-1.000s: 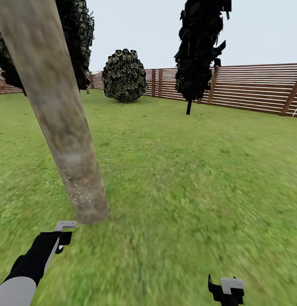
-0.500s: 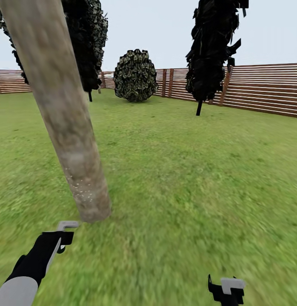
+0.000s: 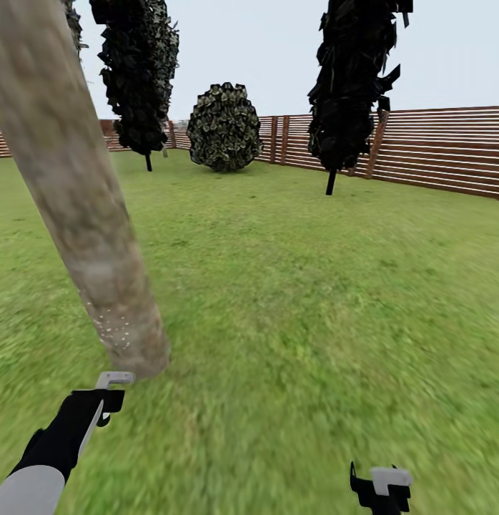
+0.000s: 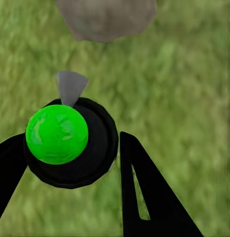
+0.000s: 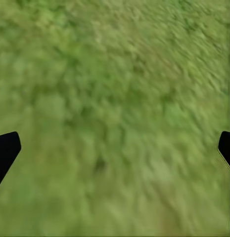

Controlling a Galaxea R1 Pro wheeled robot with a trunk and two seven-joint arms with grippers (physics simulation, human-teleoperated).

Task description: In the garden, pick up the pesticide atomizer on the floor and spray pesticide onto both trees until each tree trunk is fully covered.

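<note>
One tree trunk (image 3: 71, 193), thick, mottled grey-brown and leaning, rises from the grass at the left; its base (image 4: 105, 17) also shows in the left wrist view. Tiny white specks of pesticide (image 3: 114, 330) dot its lowest part. My left gripper (image 3: 99, 404) is shut on the pesticide atomizer (image 4: 58, 133), a black round body with a bright green cap. The grey nozzle (image 3: 114, 378) points at the trunk base, a short way from it. My right gripper (image 3: 382, 490) hangs open over bare grass, its fingertips (image 5: 6, 150) wide apart.
Green lawn (image 3: 314, 286) spreads ahead and to the right. Two narrow black-leaved trees (image 3: 139, 79) (image 3: 353, 79) and a round dark bush (image 3: 224, 129) stand far back. A brown slatted fence (image 3: 435, 146) closes the garden behind them.
The whole picture has shifted, so the camera has moved: the trunk now sits further left, and the left black-leaved tree stands clear of it. Both grippers keep their places.
</note>
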